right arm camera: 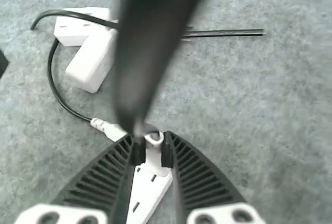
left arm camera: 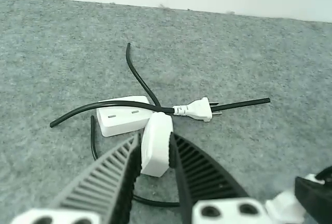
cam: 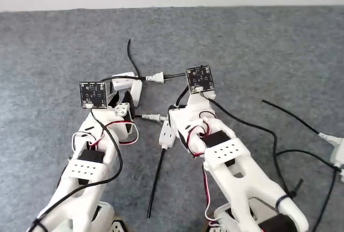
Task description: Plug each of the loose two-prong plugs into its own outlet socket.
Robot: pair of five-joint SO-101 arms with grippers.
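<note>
As I judge it, the task was at its beginning, because no plug sat in a socket that I could see. The left gripper [left arm camera: 154, 138] was pressed together on a white socket block [left arm camera: 157, 125] and held it by its sides. Just beside it, perhaps touching, a second socket block [left arm camera: 122, 115] lay flat on the grey surface [left arm camera: 270, 53] with its two slots facing up and empty. The first plug [left arm camera: 194, 110] lay near both blocks. Its black cord [left arm camera: 104, 108] crossed over the lying block, and its two prongs were bare and pointed away from the blocks, so this plug was loose.

The right gripper [right arm camera: 150, 140] was pinching a plug with a black cord, just over the end of a third socket [right arm camera: 147, 182], a long white one with empty slots on its upper face. Another plug [right arm camera: 106, 128] lay close to the tip of this gripper, at the front end of the third socket. In the high view its prongs seemed to show as a thin line between plug and socket, so I judge it was not pushed in. I could not tell whether the prongs touched the socket.

What was left, in my judgement, was that each plug had to be brought to a socket face and pushed in fully. The first plug would need more work, because it pointed the wrong way.
</note>
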